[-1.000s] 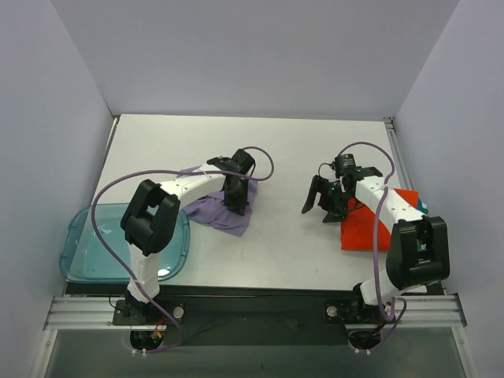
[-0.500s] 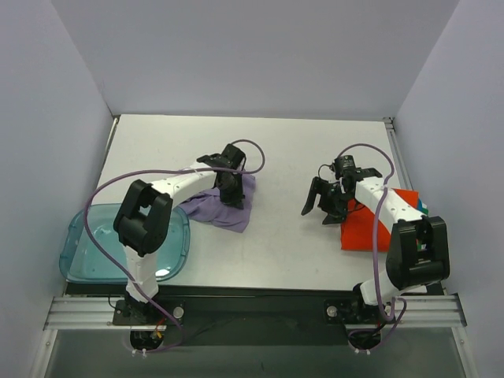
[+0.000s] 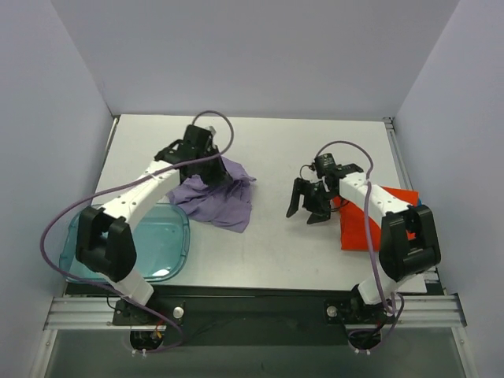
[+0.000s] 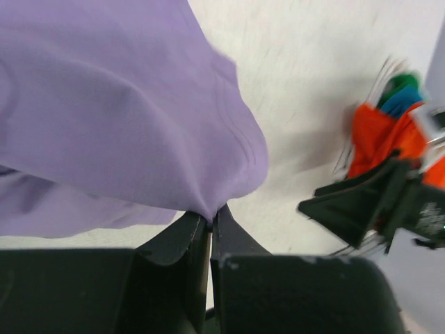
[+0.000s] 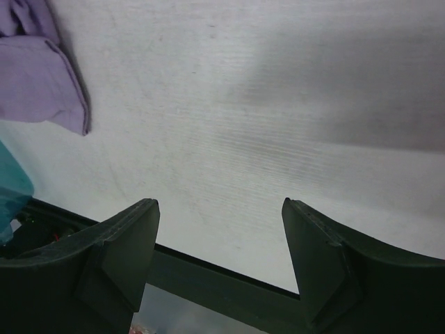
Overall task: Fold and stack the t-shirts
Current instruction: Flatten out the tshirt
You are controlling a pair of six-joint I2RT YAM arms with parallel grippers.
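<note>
- The lavender t-shirt point(image 3: 224, 203), left of centre, is pinched by the closed left gripper point(image 4: 210, 216).
- The right gripper point(image 5: 217, 212) is held wide apart, empty.
- The orange-red t-shirt point(image 3: 364, 228) is laid at the right.

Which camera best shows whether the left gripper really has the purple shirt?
Left wrist: the left gripper is shut on a fold of the purple shirt. From the top the pinch itself is hidden; the right wrist shows only a shirt corner.
</note>
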